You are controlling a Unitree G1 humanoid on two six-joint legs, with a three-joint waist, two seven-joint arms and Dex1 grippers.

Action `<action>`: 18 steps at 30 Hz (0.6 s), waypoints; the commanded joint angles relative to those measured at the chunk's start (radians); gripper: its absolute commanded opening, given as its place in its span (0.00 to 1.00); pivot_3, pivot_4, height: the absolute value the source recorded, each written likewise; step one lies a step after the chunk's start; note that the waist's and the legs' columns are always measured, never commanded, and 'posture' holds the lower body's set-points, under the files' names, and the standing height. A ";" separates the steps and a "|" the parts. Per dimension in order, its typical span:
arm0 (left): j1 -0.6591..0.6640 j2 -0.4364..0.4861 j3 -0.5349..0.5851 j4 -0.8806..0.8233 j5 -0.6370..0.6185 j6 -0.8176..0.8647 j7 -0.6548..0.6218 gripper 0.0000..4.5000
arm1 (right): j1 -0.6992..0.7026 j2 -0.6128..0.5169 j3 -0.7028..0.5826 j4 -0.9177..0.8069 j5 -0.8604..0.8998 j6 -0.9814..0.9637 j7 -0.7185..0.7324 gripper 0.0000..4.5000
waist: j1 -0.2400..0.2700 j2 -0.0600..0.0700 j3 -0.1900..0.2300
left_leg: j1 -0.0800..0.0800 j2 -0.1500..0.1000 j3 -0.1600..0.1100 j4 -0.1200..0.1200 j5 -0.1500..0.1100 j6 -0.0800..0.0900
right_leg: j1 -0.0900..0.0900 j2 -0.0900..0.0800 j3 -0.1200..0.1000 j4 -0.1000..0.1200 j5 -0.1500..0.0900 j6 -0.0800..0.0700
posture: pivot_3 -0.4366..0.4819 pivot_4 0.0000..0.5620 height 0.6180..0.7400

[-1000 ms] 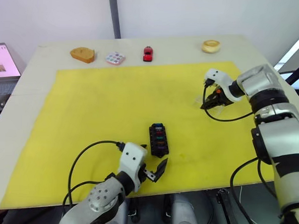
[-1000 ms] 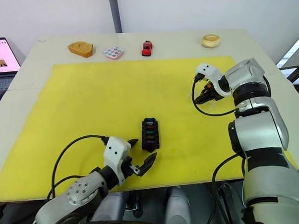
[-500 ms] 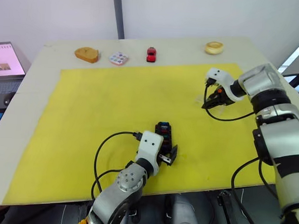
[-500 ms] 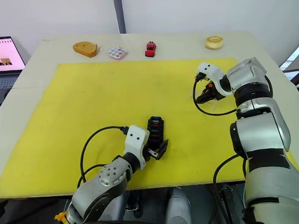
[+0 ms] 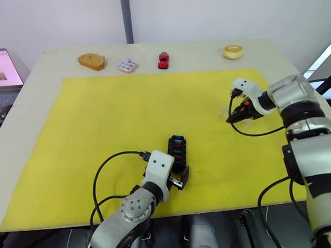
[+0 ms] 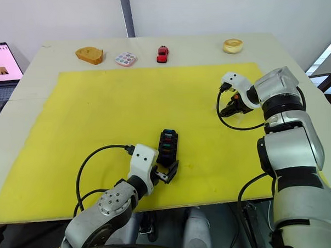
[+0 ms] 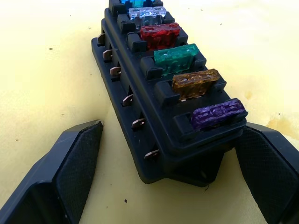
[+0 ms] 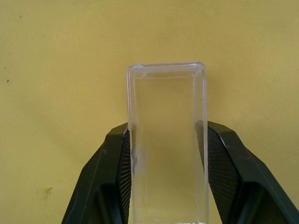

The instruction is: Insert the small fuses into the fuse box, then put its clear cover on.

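Note:
The black fuse box (image 5: pixel 177 152) lies on the yellow mat (image 5: pixel 100 115), near its front middle. Several small fuses stand in its slots in one row: teal, clear grey, red (image 7: pixel 160 35), green (image 7: pixel 176 54), orange (image 7: pixel 195 81) and purple (image 7: pixel 216 112). My left gripper (image 5: pixel 178 179) is open, its fingers (image 7: pixel 79 158) straddling the box's near end without touching it. At the mat's right side my right gripper (image 5: pixel 232 117) is shut on the clear cover (image 8: pixel 166 140), its pads (image 8: pixel 125 163) clamping the long sides just above the mat.
Along the table's far edge sit a brown bread-like piece (image 5: pixel 91 60), a square dotted tray (image 5: pixel 127 64), a red toy car (image 5: pixel 164 59) and a tan ring (image 5: pixel 233 51). A laptop screen (image 5: pixel 3 75) stands off the left edge.
My left gripper has come down and shifted a little at the near end of the fuse box, fingers now on either side of it. The right gripper still holds the cover.

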 commanded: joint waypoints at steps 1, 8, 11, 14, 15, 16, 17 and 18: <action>0.040 -0.017 -0.005 0.091 0.011 0.017 0.004 0.82 | -0.025 -0.004 -0.016 -0.027 0.001 0.002 0.005 0.37 | 0.002 0.000 0.000 | 0.000 0.000 0.000 0.000 0.000 0.000 | 0.000 0.000 0.000 0.000 0.000 0.000 | 0.48 0.27 1.00; 0.042 -0.012 0.032 0.099 0.020 -0.010 0.000 0.55 | -0.029 -0.028 -0.023 -0.030 0.000 -0.027 -0.004 0.37 | 0.005 0.000 0.000 | 0.000 0.000 0.000 0.000 0.000 0.000 | 0.000 -0.001 0.000 0.000 -0.001 -0.002 | 0.48 0.27 1.00; 0.036 0.044 0.052 0.068 0.014 -0.035 -0.053 0.55 | -0.025 -0.040 -0.037 -0.050 0.011 -0.086 -0.017 0.37 | 0.005 0.000 0.000 | 0.000 0.000 0.000 0.000 0.000 0.000 | 0.000 -0.001 0.000 0.000 -0.001 -0.002 | 0.48 0.27 1.00; 0.008 0.137 0.101 0.024 -0.010 -0.093 -0.163 0.55 | -0.011 -0.045 -0.059 -0.095 0.025 -0.252 -0.071 0.37 | 0.003 0.000 0.000 | 0.000 0.000 0.000 0.000 0.000 0.000 | 0.000 0.000 0.000 0.000 -0.001 -0.002 | 0.48 0.27 1.00; -0.003 0.164 0.128 0.002 -0.043 -0.110 -0.214 0.55 | -0.013 -0.043 -0.070 -0.096 0.021 -0.283 -0.132 0.37 | 0.000 0.000 0.000 | 0.000 0.000 0.000 0.000 0.000 0.000 | -0.001 0.000 0.000 0.000 -0.001 -0.002 | 0.48 0.27 1.00; -0.015 0.195 0.158 -0.016 -0.082 -0.123 -0.271 0.55 | -0.028 -0.035 -0.083 -0.080 0.026 -0.270 -0.153 0.37 | -0.001 0.000 0.000 | 0.000 0.000 0.001 -0.001 0.000 -0.001 | -0.001 0.000 0.000 0.000 -0.001 -0.002 | 0.48 0.27 1.00; -0.029 0.225 0.183 -0.026 -0.111 -0.125 -0.317 0.55 | -0.044 -0.030 -0.094 -0.063 0.034 -0.247 -0.149 0.37 | -0.001 0.000 0.000 | 0.000 0.000 0.001 -0.001 0.000 -0.001 | -0.002 0.000 0.000 0.000 -0.001 -0.001 | 0.48 0.27 1.00; -0.037 0.245 0.198 -0.030 -0.127 -0.125 -0.345 0.55 | -0.055 -0.025 -0.102 -0.050 0.042 -0.226 -0.138 0.37 | -0.001 0.000 0.000 | 0.000 0.001 0.001 -0.001 0.000 -0.001 | -0.002 0.000 0.000 0.000 -0.001 -0.001 | 0.48 0.27 1.00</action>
